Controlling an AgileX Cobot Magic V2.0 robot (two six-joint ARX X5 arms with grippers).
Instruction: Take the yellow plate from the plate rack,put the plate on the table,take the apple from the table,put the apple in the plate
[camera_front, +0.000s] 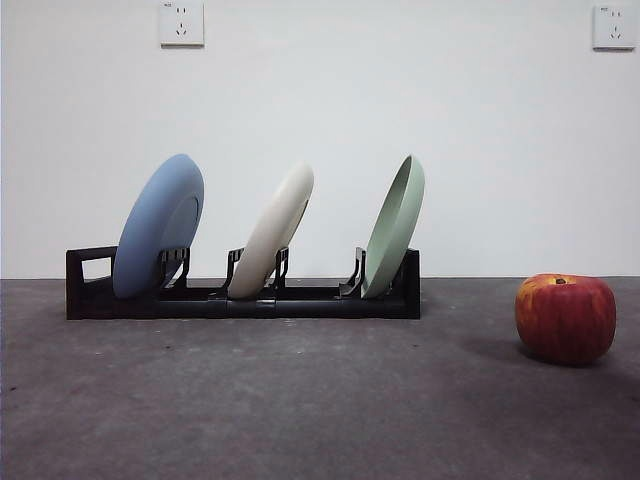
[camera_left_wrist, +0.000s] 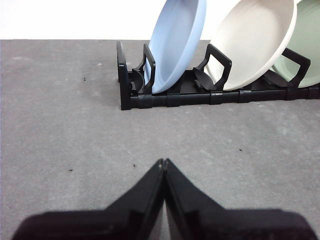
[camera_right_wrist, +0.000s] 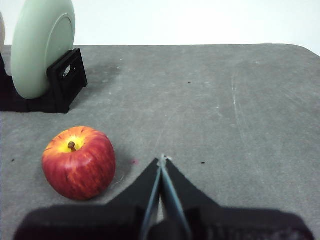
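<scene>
With both the left gripper and right gripper closed and empty, lifting the yellow plate (wedged between the blue plate and green plate) could knock a neighbour or drag the rack.

Blue plate leaning, pale green plate leaning, two wall sockets

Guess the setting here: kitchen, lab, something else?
Probably a lab test bench, not a kitchen: a bare grey table, a plain white wall with power sockets, and only a plate rack and an apple as props.
</scene>
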